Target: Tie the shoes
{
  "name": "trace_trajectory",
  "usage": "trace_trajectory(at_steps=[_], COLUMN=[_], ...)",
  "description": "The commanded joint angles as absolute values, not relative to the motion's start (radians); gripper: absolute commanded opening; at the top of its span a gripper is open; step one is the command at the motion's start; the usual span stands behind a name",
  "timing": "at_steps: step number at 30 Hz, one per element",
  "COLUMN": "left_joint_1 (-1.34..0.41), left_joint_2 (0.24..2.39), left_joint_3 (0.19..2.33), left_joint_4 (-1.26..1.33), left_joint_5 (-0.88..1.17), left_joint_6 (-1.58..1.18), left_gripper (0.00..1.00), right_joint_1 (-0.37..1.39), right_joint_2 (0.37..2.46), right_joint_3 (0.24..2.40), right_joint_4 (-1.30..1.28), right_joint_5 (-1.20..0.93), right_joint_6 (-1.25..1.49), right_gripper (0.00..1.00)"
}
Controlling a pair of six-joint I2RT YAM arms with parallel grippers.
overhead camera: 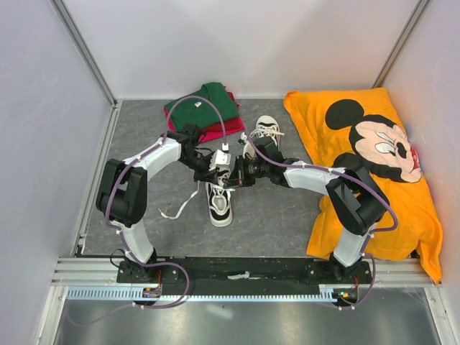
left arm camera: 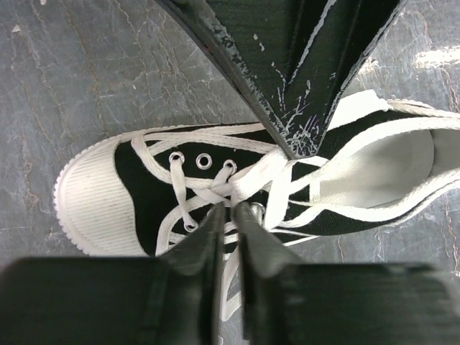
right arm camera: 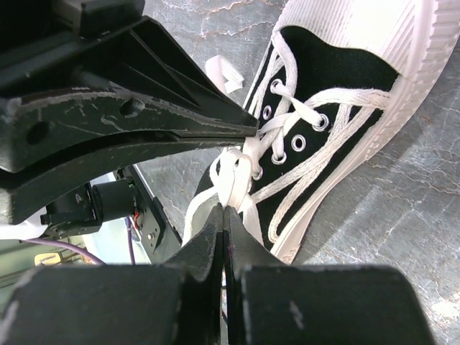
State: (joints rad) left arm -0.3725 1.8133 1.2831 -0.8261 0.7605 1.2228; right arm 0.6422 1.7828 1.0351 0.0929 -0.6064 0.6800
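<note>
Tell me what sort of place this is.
Probably a lab test cell for robot manipulation trials: plain white panel walls on metal framing, an aluminium rail carrying the arm bases, and staged household props such as folded clothes and a Mickey Mouse cloth.

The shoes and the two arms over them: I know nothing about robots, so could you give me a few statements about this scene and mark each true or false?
1. The left gripper and the right gripper meet above the nearer shoe. True.
2. The right gripper is shut on a white lace. True.
3. The nearer shoe is already tied in a neat bow. False: no bow shows, and a lace end trails loose on the table.
4. The orange Mickey Mouse cloth lies on the left side of the table. False: it lies on the right side.
5. A green garment lies on top of a red garment at the back. True.
</note>
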Motion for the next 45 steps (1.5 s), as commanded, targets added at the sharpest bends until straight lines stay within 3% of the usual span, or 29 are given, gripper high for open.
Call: trace_trajectory(at_steps=[1,21,33,45], left_joint_1=[-0.377,-0.402,-0.402,-0.403], left_joint_2=[1.813,1.746,1.625,1.626], left_joint_3=[1.335,1.351,1.23,1.221], left_joint_4=[-0.813,-0.669,-0.588,-0.583], left_joint_5=[0.79,0.752,0.652,0.663], left_joint_6=[1.224,0.913,0.93,0.842], left_gripper=[0.02,0.02,0.02,0.02], right_joint_1=[0.644,0.679,0.686,0.684], right_joint_2=[1.744,1.793,1.796,1.835], right_joint_3=[1.058,1.104,1.115,1.137], right_joint_4=[0.103,0.135,0.014,0.069], right_joint_5=[-0.624,-0.592,-0.446,-0.419], right_joint_6=[0.675,0.772,0.762,0.834], right_gripper=[0.0,0.0,0.0,0.0])
